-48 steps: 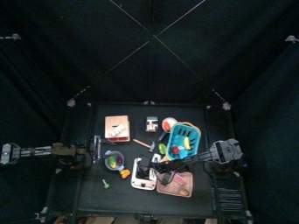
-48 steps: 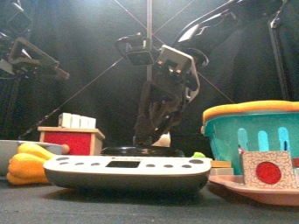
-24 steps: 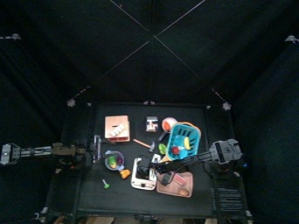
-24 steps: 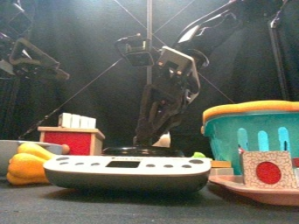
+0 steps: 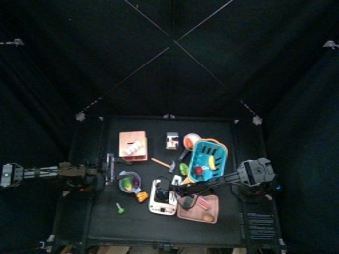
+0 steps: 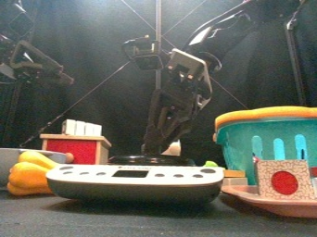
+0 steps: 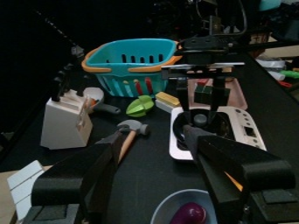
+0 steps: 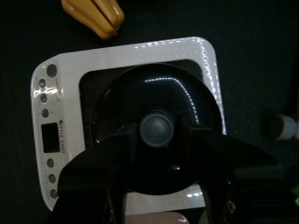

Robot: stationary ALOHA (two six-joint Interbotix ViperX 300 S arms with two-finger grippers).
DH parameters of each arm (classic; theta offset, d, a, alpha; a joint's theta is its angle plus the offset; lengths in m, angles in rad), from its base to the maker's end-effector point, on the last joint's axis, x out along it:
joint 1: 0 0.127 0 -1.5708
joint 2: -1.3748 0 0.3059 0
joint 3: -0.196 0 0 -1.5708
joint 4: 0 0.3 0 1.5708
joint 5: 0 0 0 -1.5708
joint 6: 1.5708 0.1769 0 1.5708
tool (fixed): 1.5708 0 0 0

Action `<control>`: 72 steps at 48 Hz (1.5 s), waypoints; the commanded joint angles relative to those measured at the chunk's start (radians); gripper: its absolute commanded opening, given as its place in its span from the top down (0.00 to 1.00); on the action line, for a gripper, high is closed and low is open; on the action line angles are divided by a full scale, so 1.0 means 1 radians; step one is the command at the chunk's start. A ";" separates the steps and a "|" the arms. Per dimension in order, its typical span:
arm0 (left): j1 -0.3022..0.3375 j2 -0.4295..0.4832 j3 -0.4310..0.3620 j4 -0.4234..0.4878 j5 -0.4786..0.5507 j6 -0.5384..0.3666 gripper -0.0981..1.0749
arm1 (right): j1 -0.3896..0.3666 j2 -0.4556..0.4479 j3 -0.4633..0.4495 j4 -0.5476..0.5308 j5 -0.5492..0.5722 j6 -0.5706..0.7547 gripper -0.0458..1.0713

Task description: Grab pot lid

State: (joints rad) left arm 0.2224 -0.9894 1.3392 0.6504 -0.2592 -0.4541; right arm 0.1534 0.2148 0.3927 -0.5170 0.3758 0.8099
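Note:
The black pot lid with a round knob lies on a white kitchen scale near the table's front. In the front view the lid is a low dark dome on the scale. My right gripper hangs straight over the lid, with its jaws open on either side of the knob; it also shows in the front view and the top view. My left gripper is open and empty at the table's left side.
A teal basket stands right of the scale, with a pink tray in front of it. A red box and a yellow fruit lie to the left. A hammer, a white box and a bowl lie near the left gripper.

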 commanded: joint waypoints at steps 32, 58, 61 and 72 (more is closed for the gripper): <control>0.003 0.008 -0.014 -0.003 -0.005 0.000 0.12 | -0.002 -0.021 -0.018 -0.003 0.000 -0.002 0.36; 0.003 0.006 -0.014 -0.003 -0.005 0.000 0.12 | -0.002 -0.060 -0.021 -0.009 0.023 -0.002 0.39; 0.003 0.008 -0.014 -0.003 -0.005 0.000 0.12 | -0.002 -0.060 -0.025 -0.011 0.025 -0.002 0.39; 0.003 0.006 -0.014 -0.003 -0.005 0.000 0.12 | -0.002 -0.060 -0.035 -0.015 0.023 -0.002 0.39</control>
State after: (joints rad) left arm 0.2224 -0.9910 1.3392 0.6504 -0.2592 -0.4541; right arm 0.1534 0.2056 0.3850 -0.5292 0.4019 0.8099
